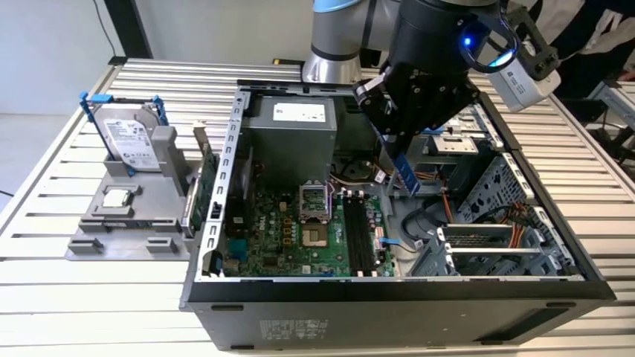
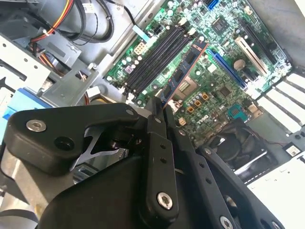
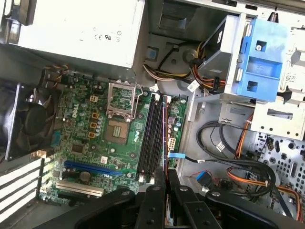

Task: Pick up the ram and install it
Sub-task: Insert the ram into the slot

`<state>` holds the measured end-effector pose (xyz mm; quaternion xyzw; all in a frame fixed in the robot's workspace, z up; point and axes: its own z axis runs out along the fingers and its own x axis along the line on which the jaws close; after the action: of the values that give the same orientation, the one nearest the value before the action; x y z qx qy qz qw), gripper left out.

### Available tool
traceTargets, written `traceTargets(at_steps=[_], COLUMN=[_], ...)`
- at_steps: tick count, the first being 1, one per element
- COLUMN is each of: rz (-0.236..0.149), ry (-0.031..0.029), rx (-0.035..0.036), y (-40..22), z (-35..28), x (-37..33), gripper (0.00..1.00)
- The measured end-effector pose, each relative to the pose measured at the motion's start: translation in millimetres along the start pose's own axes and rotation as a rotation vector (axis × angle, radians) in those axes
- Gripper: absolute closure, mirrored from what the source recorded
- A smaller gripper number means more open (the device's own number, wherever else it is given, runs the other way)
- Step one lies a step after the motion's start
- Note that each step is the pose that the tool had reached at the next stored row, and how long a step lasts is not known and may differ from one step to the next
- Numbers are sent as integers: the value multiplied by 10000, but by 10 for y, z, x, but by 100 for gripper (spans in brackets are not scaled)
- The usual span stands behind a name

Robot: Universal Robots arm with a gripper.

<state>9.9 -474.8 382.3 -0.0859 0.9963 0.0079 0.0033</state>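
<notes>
A: State of the gripper (image 1: pixel 394 145)?
B: Pinching the ram (image 1: pixel 404 177). Its fingers (image 2: pixel 153 125) are clamped onto the middle of the stick, seen in both wrist views.
A: Where's the ram?
B: In the air inside the open computer case (image 1: pixel 397 312). It's held by the gripper with its long axis roughly level, slightly tilted in the exterior view. It isn't seated in anything.
A: Where is it relative to the memory slots (image 1: pixel 363 230)?
B: The slots are below it, running toward the near side. In the exterior view the stick's near end shows just to the exterior view's right of their far ends. In the first wrist view it's edge-on, a thin line running the same way as the slots and just beside them. Can't tell which slot it's over.
A: What's around it in the case?
B: The CPU socket (image 1: pixel 314 202) is on the exterior view's left of the slots, with the power supply (image 1: pixel 297 123) beyond it at the far side. The drive cage (image 1: pixel 496 201) is on the exterior view's right.
A: Outside the case?
B: On the exterior view's left a grey fixture (image 1: pixel 89 242) sits on the slatted table (image 1: pixel 59 297). A blue-framed hard drive (image 1: pixel 129 137) stands in its far end. A green expansion card (image 1: pixel 204 195) stands on edge just beside the case wall. Both are well apart from the gripper.
</notes>
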Motion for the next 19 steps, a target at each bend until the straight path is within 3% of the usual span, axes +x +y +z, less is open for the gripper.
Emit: traceTargets(at_steps=[5, 19], rz=[4, 164], ry=[0, 1], rx=[0, 2], y=[-2, -26], z=[0, 5], x=[-15, -147], gripper=[100, 100])
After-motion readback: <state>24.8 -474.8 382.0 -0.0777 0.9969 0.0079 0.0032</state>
